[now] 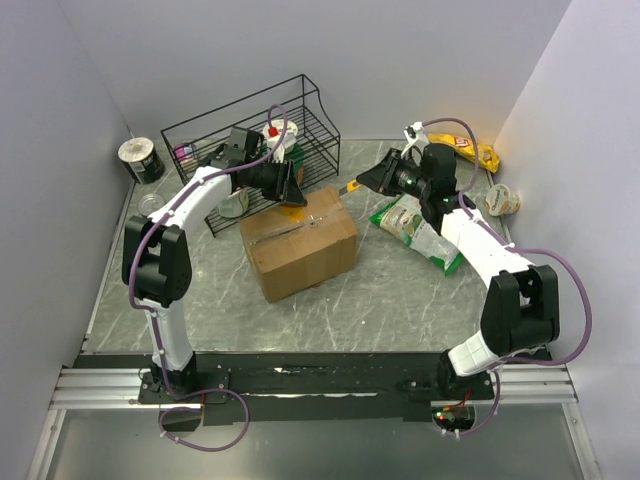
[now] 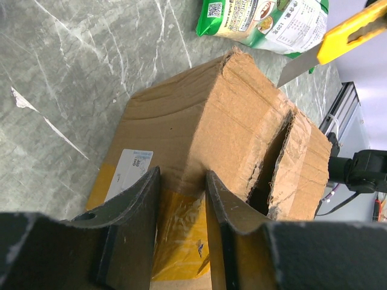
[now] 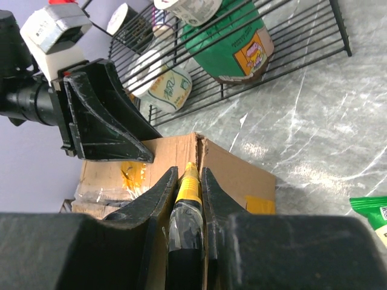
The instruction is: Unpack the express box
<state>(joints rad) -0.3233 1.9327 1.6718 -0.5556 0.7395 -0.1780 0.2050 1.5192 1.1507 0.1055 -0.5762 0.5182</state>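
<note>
Here the left jaws, parted, seemingly brace the express box (image 1: pixel 300 243) against sliding, while the right jaws clench a yellow cutter (image 3: pixel 189 184) aimed at its seam.

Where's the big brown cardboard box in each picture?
Top external: the big brown cardboard box sits just left of centre.
Left wrist: the box fills the centre, beyond the left gripper.
Right wrist: the box lies lower centre, behind the yellow utility knife clamped in the right gripper.
Shared landmark: the green snack packet, at the box's right from above, top edge, then right edge.
</note>
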